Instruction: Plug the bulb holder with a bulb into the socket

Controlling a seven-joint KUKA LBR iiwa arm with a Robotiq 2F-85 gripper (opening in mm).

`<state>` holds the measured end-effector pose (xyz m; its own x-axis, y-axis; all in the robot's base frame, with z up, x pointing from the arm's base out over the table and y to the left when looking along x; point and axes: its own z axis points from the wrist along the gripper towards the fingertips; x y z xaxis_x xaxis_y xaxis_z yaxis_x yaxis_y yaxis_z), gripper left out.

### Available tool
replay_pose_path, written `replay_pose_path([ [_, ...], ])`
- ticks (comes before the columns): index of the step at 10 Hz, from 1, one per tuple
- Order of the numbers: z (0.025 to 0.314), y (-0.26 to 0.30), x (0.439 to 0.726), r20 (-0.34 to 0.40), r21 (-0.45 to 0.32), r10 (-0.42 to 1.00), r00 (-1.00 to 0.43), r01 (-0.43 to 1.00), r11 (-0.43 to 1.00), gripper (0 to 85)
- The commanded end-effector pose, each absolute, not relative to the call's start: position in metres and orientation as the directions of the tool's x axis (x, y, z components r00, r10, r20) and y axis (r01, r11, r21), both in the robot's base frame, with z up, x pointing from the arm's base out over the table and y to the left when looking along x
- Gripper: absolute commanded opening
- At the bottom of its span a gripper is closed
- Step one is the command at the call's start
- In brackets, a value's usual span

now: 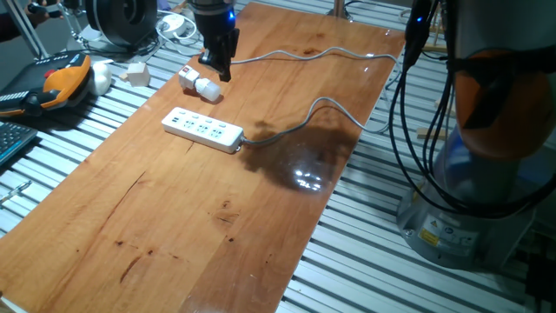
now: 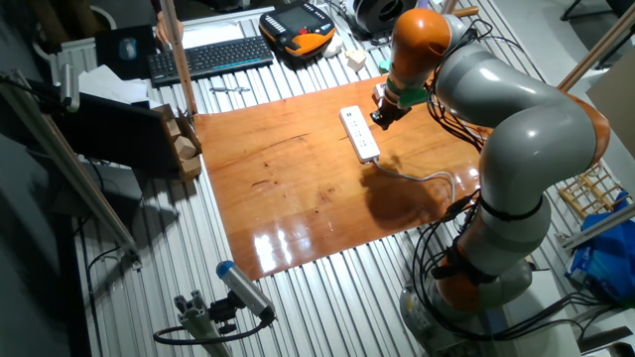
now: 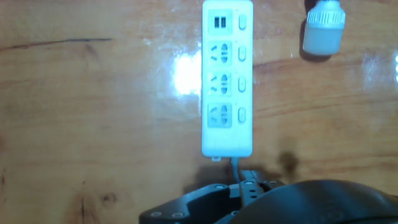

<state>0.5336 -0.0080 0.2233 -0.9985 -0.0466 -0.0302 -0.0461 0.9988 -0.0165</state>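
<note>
The bulb holder with a bulb [image 1: 198,83] lies on its side on the wooden table [image 1: 174,226], red spot at its far end, round bulb toward the socket. It shows at the top right of the hand view [image 3: 323,28]. The socket [image 1: 202,130] is a long white power strip with a grey cable [image 1: 304,122]. It lies a little in front of the bulb holder and also shows in the other fixed view [image 2: 359,132] and in the hand view [image 3: 227,78]. My gripper [image 1: 219,71] hangs high above the table, near the socket's cable end, holding nothing. Its fingers look dark and close together.
An orange teach pendant [image 1: 65,78] and a plain white cube [image 1: 137,74] lie off the table's far left edge. A keyboard [image 2: 208,57] and a wooden block [image 2: 184,149] stand beyond the table. The robot base [image 1: 469,174] with cables stands at the right.
</note>
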Motion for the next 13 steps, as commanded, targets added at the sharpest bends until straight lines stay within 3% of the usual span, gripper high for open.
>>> replay_pose_path([
  [1,0.224,-0.009,0.538,-0.030,-0.018,-0.050,-0.998,-0.050,0.999,0.0],
  [4,0.223,-0.006,0.546,-0.047,-0.050,-0.017,-0.999,-0.014,0.999,0.0],
  [13,0.212,-0.018,0.561,-0.121,-0.049,0.093,-0.988,0.100,0.994,0.0],
])
